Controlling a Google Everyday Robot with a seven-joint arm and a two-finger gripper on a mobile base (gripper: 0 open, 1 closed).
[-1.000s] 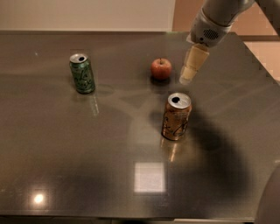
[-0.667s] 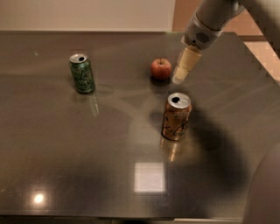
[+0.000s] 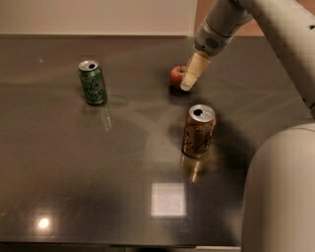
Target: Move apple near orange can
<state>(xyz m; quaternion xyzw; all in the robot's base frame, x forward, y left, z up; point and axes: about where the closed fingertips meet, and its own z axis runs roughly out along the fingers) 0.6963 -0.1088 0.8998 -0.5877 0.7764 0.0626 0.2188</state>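
Over the far right part of the table [image 3: 74, 162] we see the arm [image 3: 280, 29] slanting down from the upper right corner, its grey wrist narrowing into the pale cream gripper [image 3: 187, 83]. The gripper tilts down and to the left, and its tip hangs above the table in front of the right side of the apple [image 3: 175, 76], partly covering it. We cannot tell whether it is spread or closed, nor whether it grips the fruit. The apple rests on the table toward the back, and the orange can [image 3: 198, 131] stands upright nearer to us and slightly to the right, apart from it. Well off to the left, the green can [image 3: 92, 82] stands upright on its own. A rounded pale part of the robot's body [image 3: 280, 197] fills the lower right corner. The tabletop is dark, glossy and grey-brown; it mirrors the cans faintly and carries a bright square reflection [image 3: 168, 199] near the front edge. Behind the table runs a light wall [image 3: 98, 15].
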